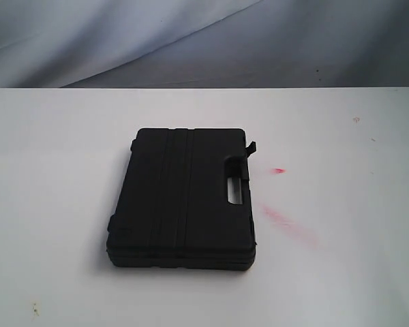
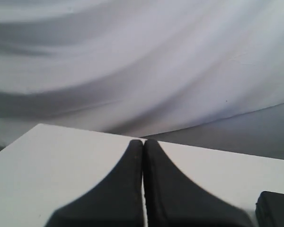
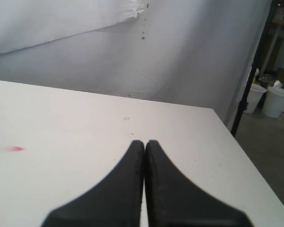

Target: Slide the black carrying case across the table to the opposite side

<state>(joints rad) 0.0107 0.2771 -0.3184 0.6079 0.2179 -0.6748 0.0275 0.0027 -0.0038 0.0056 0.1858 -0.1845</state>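
Left gripper [image 2: 143, 142] and right gripper [image 3: 145, 142] are both closed, empty. The black carrying case [image 1: 183, 197] lies between them, seemingly nearer the left one, its handle edge [image 1: 235, 187] toward the right.

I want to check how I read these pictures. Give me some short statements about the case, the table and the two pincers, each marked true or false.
1. The black rectangular plastic carrying case lies flat on the white table. True.
2. The left pincer is clamped on the case. False: its jaws are shut on nothing, and the case lies apart from it.
3. The handle opening is on the side of the case nearest the pink-red smears. True.
4. The right pincer stands wide open. False: it is shut and empty.
5. A white cup stands on top of the case. False: nothing rests on it.
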